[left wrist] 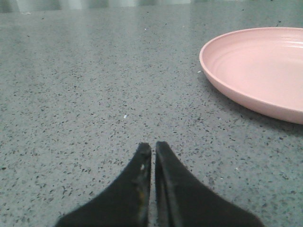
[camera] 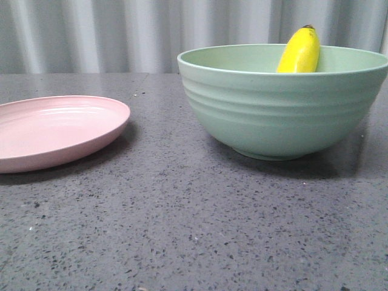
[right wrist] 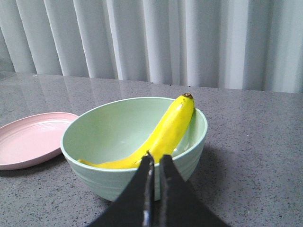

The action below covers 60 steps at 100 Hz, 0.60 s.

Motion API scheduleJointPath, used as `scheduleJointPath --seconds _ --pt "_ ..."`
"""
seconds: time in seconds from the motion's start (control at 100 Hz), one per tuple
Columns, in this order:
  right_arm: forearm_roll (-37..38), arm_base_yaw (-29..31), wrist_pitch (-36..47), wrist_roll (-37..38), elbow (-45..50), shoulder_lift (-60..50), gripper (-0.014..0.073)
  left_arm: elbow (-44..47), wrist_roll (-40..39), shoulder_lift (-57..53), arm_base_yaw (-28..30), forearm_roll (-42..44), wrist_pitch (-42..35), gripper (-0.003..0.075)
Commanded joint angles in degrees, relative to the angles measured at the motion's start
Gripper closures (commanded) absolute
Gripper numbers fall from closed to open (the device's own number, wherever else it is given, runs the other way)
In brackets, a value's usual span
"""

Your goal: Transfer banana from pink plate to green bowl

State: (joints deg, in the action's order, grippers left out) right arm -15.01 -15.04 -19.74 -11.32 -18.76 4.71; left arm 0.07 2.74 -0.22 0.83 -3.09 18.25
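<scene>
The yellow banana [camera: 300, 51] lies inside the pale green bowl [camera: 285, 115], its dark tip leaning over the far rim; in the right wrist view the banana [right wrist: 163, 137] runs across the bowl [right wrist: 94, 137]. The pink plate [camera: 54, 130] is empty at the left; it also shows in the left wrist view [left wrist: 260, 71]. My right gripper [right wrist: 155, 158] is shut and empty, just outside the bowl's near rim. My left gripper [left wrist: 153, 147] is shut and empty above bare table beside the plate. Neither gripper shows in the front view.
A dark speckled stone tabletop [camera: 194, 230] spreads under everything. A pale pleated curtain [camera: 121, 33] hangs behind the table's far edge. Bare table lies between plate and bowl.
</scene>
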Motion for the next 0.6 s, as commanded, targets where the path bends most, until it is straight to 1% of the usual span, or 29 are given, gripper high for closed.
scheduleJointPath --seconds 0.0,0.49,0.53,0.59 --pt "0.1 0.1 4.3 -0.7 -1.5 0.6 0.0659 0.5 -0.6 -1.7 -0.3 0.0 -3.4 0.0741" --pt "0.1 0.1 4.4 -0.7 -1.5 0.6 0.0659 0.5 -0.6 -1.7 -0.3 0.0 -3.4 0.0741" --pt "0.1 0.2 5.9 -0.7 -1.1 0.6 0.0659 0.5 -0.6 -1.7 -0.3 0.0 -3.4 0.0741" --pt "0.6 1.0 12.2 -0.7 1.2 0.6 0.0659 0.5 -0.6 -1.7 -0.3 0.0 -3.4 0.0741"
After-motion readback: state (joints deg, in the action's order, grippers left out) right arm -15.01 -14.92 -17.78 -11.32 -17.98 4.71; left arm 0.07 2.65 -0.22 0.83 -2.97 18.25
